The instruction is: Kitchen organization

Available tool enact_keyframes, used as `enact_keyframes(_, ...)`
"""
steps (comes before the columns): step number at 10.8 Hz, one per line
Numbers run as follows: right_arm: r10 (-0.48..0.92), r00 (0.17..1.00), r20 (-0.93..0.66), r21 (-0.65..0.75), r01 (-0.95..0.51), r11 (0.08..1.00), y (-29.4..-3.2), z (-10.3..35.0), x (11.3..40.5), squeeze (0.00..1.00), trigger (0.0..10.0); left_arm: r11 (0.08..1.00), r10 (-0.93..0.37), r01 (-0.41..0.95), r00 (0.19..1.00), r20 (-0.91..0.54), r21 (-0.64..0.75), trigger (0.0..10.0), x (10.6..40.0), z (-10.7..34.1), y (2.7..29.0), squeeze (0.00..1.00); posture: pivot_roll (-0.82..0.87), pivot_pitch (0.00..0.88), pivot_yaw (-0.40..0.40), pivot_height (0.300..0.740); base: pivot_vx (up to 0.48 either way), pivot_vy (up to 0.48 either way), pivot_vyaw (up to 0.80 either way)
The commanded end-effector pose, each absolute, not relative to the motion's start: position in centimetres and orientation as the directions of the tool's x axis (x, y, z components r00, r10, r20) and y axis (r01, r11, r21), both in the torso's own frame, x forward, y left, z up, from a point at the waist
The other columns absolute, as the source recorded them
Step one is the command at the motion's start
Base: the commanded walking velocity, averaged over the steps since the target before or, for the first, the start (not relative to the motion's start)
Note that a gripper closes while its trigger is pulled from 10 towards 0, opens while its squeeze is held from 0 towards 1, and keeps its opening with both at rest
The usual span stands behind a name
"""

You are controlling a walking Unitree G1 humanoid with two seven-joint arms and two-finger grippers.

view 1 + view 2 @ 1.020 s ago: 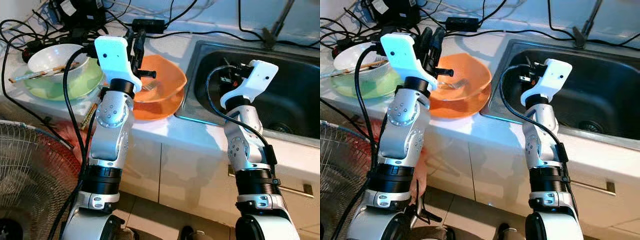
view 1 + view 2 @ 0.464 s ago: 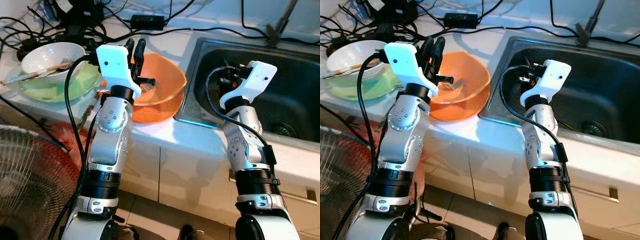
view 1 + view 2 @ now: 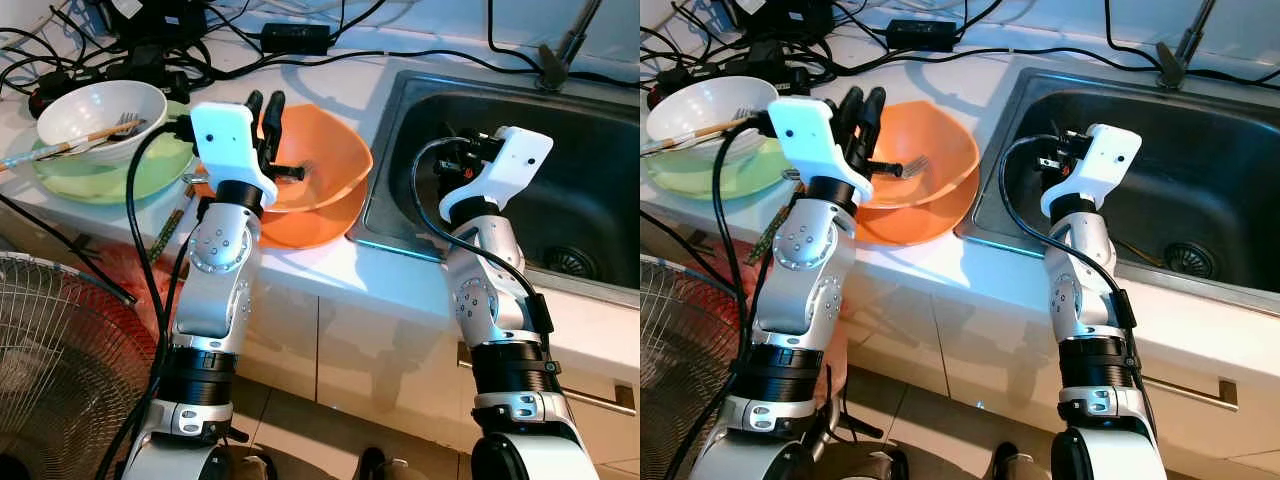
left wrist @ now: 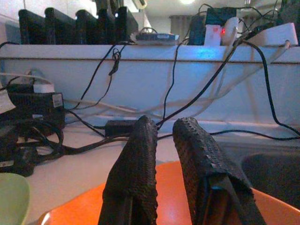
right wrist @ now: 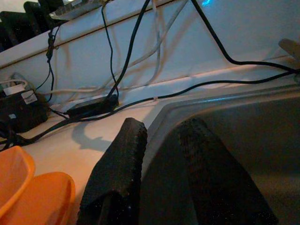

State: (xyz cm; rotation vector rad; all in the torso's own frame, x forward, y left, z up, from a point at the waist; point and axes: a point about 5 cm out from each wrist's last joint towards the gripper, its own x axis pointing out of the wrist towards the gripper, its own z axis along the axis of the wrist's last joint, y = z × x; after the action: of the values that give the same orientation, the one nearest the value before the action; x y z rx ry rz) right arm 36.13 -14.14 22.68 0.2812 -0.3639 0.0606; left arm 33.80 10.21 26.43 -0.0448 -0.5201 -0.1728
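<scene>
**Left gripper poised over the orange bowl, right one waiting at the sink**

My left gripper [image 3: 267, 108] hangs just above the near rim of the orange bowl [image 3: 325, 150]. Its two black fingers [image 4: 136, 168] stand a narrow gap apart with nothing between them, pointing away from me toward the back wall.

That bowl sits on an orange plate [image 3: 310, 222], the pair stacked on the white counter [image 3: 330, 270] just beside the sink [image 3: 590, 130]. Stacked this close to the basin, they look set for washing. A fork [image 3: 908, 166] lies inside the bowl, tines up near the far side, its long axis running across the bowl toward my left gripper.

My right gripper [image 3: 452, 160] is raised over the near left corner of the sink, fingers [image 5: 119, 173] slightly parted and empty, aimed at the back wall, apparently idle.

Further to my left, a white bowl [image 3: 95, 108] rests on a green plate [image 3: 110, 175], with chopsticks [image 3: 55, 150] laid across it, pointing off to my left. Black cables [image 3: 130, 50] clutter the counter behind.
</scene>
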Motion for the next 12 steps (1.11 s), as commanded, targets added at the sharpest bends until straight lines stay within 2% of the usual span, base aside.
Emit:
enact_keyframes(1,0.025,0.934,0.357,0.255,-0.124,0.959,-13.9,22.7,36.0,0.00,10.0,0.985,-0.152,0.171,0.844,0.514,0.010,10.0,33.4,26.9,10.4,0.00,0.10,0.214,0.019,0.740,0.000,0.000,0.00)
enact_keyframes(3,0.029,0.936,0.351,0.257,-0.125,0.958,-13.9,22.6,36.2,0.00,10.0,0.979,-0.175,0.204,0.790,0.588,0.016,10.0,31.9,30.1,11.7,0.00,0.12,0.212,0.015,0.740,0.000,0.000,0.00)
enact_keyframes(5,0.030,0.936,0.351,0.257,-0.127,0.958,-14.0,22.6,36.3,0.00,10.0,0.969,-0.174,0.245,0.769,0.615,-0.033,10.0,30.7,31.8,14.1,0.00,0.14,0.207,0.018,0.740,0.000,0.000,0.00)
enact_keyframes(6,0.030,0.936,0.350,0.258,-0.128,0.958,-14.0,22.6,36.4,0.00,10.0,0.964,-0.181,0.263,0.775,0.605,-0.048,10.0,30.0,31.5,15.7,0.00,0.15,0.206,0.018,0.740,0.000,0.000,0.00)
enact_keyframes(7,0.033,0.936,0.350,0.260,-0.131,0.957,-13.9,22.6,36.5,0.00,10.0,0.953,-0.153,0.274,0.803,0.576,-0.128,10.0,29.1,30.3,18.0,0.00,0.16,0.205,0.012,0.740,0.000,0.000,0.00)
enact_keyframes(8,0.042,0.935,0.351,0.262,-0.141,0.955,-13.8,22.6,36.7,0.00,10.0,0.891,-0.201,0.385,0.809,0.553,-0.241,10.0,28.0,28.3,18.3,0.00,0.18,0.204,0.008,0.740,0.000,0.000,0.00)
enact_keyframes(9,0.051,0.934,0.353,0.260,-0.150,0.954,-13.5,22.7,36.7,0.00,10.0,0.856,-0.189,0.406,0.821,0.538,-0.319,10.0,27.2,26.4,18.8,0.00,0.17,0.200,0.001,0.740,0.000,0.000,0.00)
enact_keyframes(10,0.055,0.933,0.356,0.257,-0.155,0.954,-13.6,22.8,36.8,0.00,10.0,0.848,-0.122,0.370,0.832,0.541,-0.378,10.0,26.7,25.8,19.7,0.00,0.17,0.199,-0.003,0.740,0.000,0.000,0.00)
enact_keyframes(12,0.053,0.932,0.359,0.256,-0.153,0.954,-13.7,22.8,36.8,0.00,10.0,0.803,-0.132,0.420,0.817,0.561,-0.423,10.0,25.9,25.5,19.7,0.00,0.17,0.196,-0.006,0.740,0.000,0.000,0.00)
